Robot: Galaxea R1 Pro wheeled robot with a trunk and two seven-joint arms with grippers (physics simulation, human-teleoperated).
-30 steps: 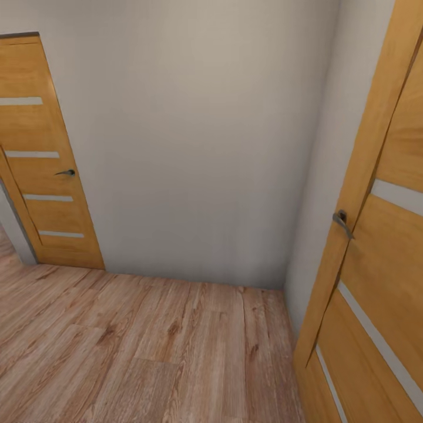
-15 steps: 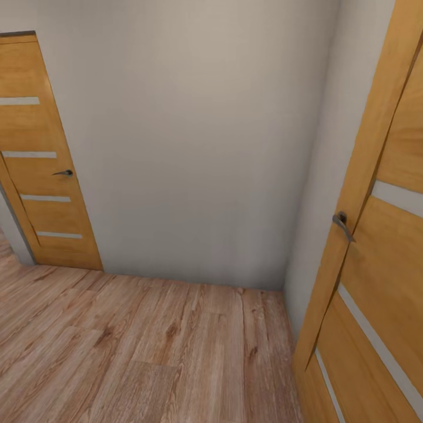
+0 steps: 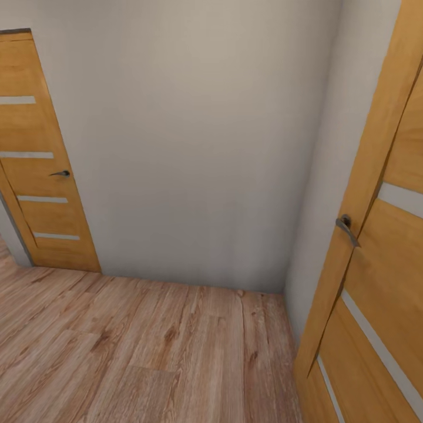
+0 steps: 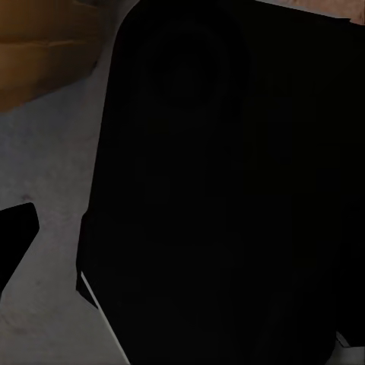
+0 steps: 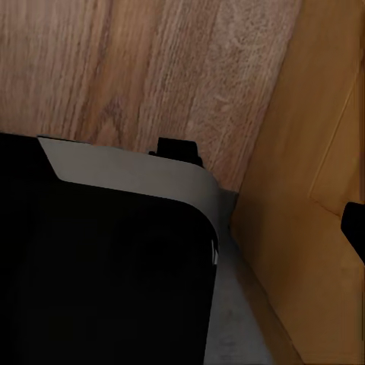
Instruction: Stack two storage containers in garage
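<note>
The two storage containers are out of view, and so is the garage. I face a corner of a hallway with light wood-plank flooring (image 3: 147, 352) and a plain grey-white wall (image 3: 188, 147). In the left wrist view a dark part of my own body (image 4: 220, 190) blocks most of the picture, with one black fingertip (image 4: 15, 236) at the edge. In the right wrist view a black fingertip (image 5: 354, 228) shows beside an orange-wood door (image 5: 304, 190), with the dark body (image 5: 99, 274) at lower left and wood planks (image 5: 152, 68) at the top. Neither view shows how the jaws stand.
A shut orange-wood door (image 3: 41, 158) with a grey lever handle (image 3: 60, 173) stands at the left of the wall. A second door of the same kind (image 3: 382, 264), with its handle (image 3: 346, 226), stands close at my right. The wall closes the way ahead.
The whole head view has shifted a little: the left door sits slightly further left and the right door's handle slightly lower, so the camera has moved. Nothing else differs.
</note>
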